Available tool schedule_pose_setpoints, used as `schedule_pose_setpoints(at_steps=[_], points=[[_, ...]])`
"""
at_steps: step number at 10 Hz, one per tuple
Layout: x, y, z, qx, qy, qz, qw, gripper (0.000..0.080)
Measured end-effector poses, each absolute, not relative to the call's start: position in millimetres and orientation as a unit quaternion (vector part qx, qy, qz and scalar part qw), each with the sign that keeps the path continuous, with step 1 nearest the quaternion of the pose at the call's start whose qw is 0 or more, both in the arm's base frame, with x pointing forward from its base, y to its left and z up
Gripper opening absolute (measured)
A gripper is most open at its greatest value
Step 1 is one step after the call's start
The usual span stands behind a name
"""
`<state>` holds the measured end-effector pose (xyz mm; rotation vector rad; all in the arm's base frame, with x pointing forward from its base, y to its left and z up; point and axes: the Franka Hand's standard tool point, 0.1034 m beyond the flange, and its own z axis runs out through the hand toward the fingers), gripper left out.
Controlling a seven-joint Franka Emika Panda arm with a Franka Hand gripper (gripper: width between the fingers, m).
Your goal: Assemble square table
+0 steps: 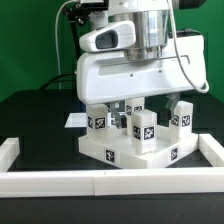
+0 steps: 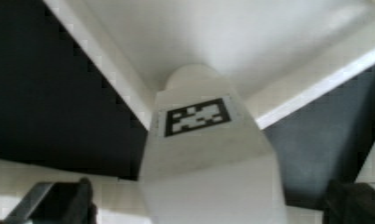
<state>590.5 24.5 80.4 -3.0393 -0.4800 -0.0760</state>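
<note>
The square table's white top [image 1: 100,152] lies flat on the black table in the exterior view, with tagged white legs standing on it: one at the left [image 1: 98,118], one at the back middle, one at the front middle [image 1: 143,128] and one at the right [image 1: 181,113]. My gripper [image 1: 137,108] hangs directly over the front middle leg. In the wrist view that leg [image 2: 198,115] rises between my fingers [image 2: 59,202], its tag facing the camera, with the table top [image 2: 255,40] behind it. A gap shows on each side of the leg. The gripper [image 2: 205,205] is open and holds nothing.
Long white border rails run along the front [image 1: 100,181], the exterior view's left [image 1: 8,150] and its right [image 1: 213,150]. A thin flat white sheet, the marker board [image 1: 75,121], lies behind the table top on the left. The arm's white body hides the area behind the legs.
</note>
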Motion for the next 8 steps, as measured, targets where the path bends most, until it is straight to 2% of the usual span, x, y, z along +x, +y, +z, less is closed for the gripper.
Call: schedule_pose_setpoints(at_steps=[2,4,5,8], points=[[589.9,22.7,79.8,-0.986,-0.163,-0.024,0.032,0.0648],[589.9,22.3,79.8,-0.986,-0.162,-0.024,0.032,0.0387],[589.9,22.3,79.8,-0.986,-0.162,-0.024,0.032,0.029],[589.9,22.2,79.8,-0.988,-0.147,-0.024,0.033,0.029]])
